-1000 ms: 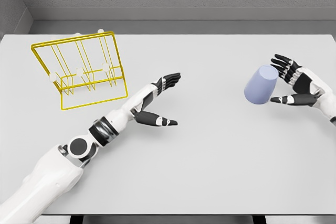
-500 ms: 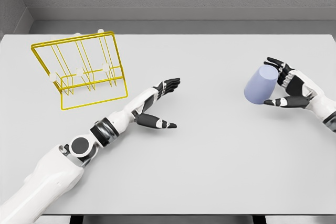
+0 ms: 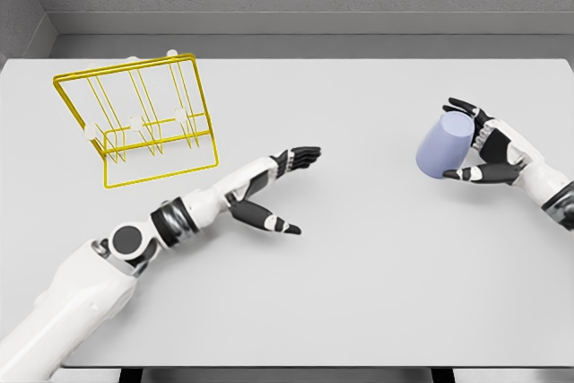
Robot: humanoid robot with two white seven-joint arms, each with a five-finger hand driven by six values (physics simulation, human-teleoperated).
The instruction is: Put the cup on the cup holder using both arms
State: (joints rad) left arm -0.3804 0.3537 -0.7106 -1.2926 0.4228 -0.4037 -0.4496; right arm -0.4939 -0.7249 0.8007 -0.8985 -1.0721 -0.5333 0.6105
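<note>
A pale blue cup (image 3: 444, 145) lies tilted on the right side of the white table (image 3: 377, 257), its wider end toward the table's middle and its narrower end up toward the right hand (image 3: 489, 145). That hand closes around the cup from the right: dark fingers (image 3: 465, 108) curl over the top edge and the thumb (image 3: 466, 174) lies along the lower side, so the cup sits between them, not yet gripped. Whether the cup rests on the table or is just clear of it cannot be told. The right forearm runs off the picture's right edge. The yellow wire holder (image 3: 143, 118) stands at the far left of the table, well apart from the cup, a leaning frame with thin uprights tipped by small white knobs and a flat rectangular base; nothing hangs on it. The left hand (image 3: 273, 187) lies over the middle of the table, between holder and cup, near neither. It is wide and holds nothing: the fingers point to the right toward the cup's side and the thumb splays down and away from them. Its white arm reaches in from the lower left corner, elbow joint near the table's front. No brand, label or writing can be read on the cup, the holder, the table or the arms.
</note>
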